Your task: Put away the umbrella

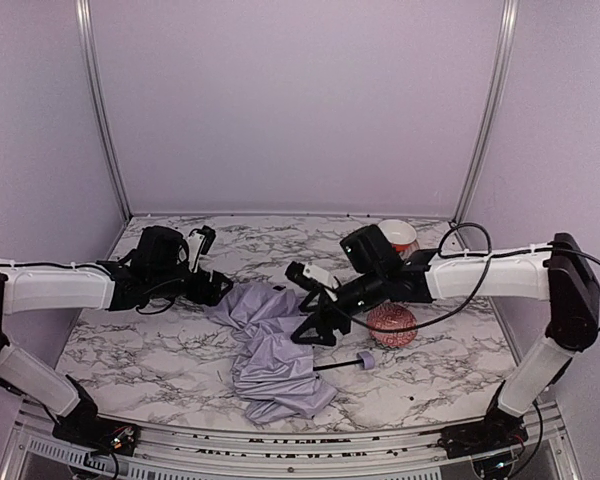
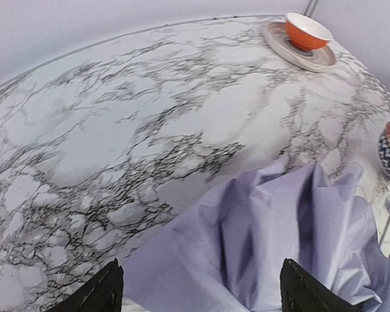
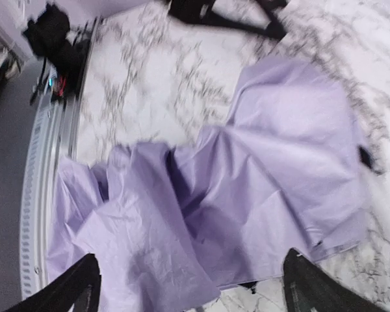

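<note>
The umbrella [image 1: 275,355] lies collapsed, its canopy loose and not rolled, near the middle of the marble table [image 1: 140,350], a crumpled heap of pale lavender cloth; its thin black shaft [image 1: 335,366] runs out to the right and ends in a small lavender handle [image 1: 365,360]. The left gripper [image 1: 212,290] sits at the far left edge of the cloth, jaws spread wide, with folds of the canopy between its fingertips [image 2: 97,296]; whether they touch the cloth cannot be told. The right gripper [image 1: 315,322] hangs over the upper right part of the canopy, jaws likewise wide apart and holding nothing, and its wrist view is filled with fabric. A red patterned bowl [image 1: 393,325] stands just right of that gripper, near the handle. An orange bowl [image 2: 307,31] rests on a plate [image 2: 315,60] at the far right corner.
</note>
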Motion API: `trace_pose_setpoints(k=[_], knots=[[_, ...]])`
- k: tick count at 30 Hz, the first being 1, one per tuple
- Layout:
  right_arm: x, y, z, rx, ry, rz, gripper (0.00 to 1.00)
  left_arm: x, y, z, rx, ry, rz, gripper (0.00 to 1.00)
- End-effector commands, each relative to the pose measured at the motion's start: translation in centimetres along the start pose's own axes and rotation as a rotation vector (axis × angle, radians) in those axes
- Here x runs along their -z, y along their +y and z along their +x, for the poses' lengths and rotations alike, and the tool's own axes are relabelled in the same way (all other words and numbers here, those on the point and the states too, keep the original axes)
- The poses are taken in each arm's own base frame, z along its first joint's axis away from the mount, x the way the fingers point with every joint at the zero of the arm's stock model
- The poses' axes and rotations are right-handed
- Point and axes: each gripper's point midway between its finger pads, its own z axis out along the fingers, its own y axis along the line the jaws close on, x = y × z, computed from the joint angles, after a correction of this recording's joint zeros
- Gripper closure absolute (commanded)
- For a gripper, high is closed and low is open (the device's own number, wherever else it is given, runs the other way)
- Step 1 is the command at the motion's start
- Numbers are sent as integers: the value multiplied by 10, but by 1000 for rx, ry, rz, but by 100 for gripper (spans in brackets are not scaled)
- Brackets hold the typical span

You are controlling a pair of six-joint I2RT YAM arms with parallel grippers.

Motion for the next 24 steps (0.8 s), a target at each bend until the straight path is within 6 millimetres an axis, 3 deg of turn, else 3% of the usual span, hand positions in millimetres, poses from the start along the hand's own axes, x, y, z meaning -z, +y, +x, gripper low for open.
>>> trace_pose_setpoints(k=[1,3,6,9,11,14,17,21,23,24], knots=[[60,-31,-82,36,-237,53,0,-9,26,21,111,106,-109,16],[65,-52,-98,-8,-285,88,0,-19,28,26,120,131,-106,15],[51,-86,-108,-81,-272,154,6,-38,20,24,97,137,-44,16],[27,-112,-110,-150,-239,157,17,-53,9,21,85,146,26,22],[7,-127,-111,-193,-219,143,26,-55,14,22,91,146,-5,23],[-24,-141,-109,-225,-179,118,28,-47,20,16,110,96,-35,23],[-50,-140,-116,-200,-162,65,27,-36,24,18,115,88,-62,23],[-85,-114,-109,-160,-95,-57,29,-29,34,35,127,142,-122,22],[-95,-109,-102,-147,-62,-61,40,-29,36,43,136,164,-136,23],[-97,-108,-99,-152,-54,-61,53,-29,38,48,140,177,-144,22]])
